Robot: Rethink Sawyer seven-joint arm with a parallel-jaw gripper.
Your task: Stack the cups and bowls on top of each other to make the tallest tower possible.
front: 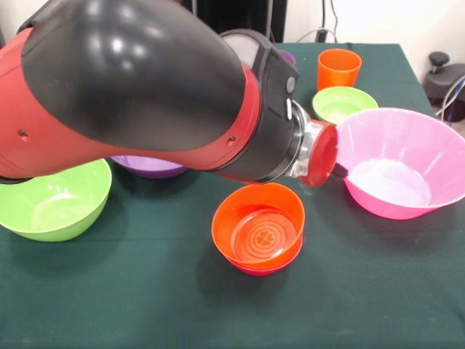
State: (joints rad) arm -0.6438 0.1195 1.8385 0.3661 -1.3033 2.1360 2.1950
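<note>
The tower, a small orange bowl nested in a small red-magenta bowl whose rim peeped out underneath, stood on the green desk near the middle of the front view. The red and black arm reached across the picture from the left, low over the desk, and its shiny wrist end stopped just above and to the right of the tower, close to the rim of the huge pink bowl. The jaws could not be made out past the wrist, so I cannot tell whether they were wide, narrow or holding anything. The large lime green bowl sat at the left edge, partly under the arm. A purple bowl showed only as a sliver beneath the arm. Farther back on the right stood a small green bowl, and just behind it an orange cup, upright
</note>
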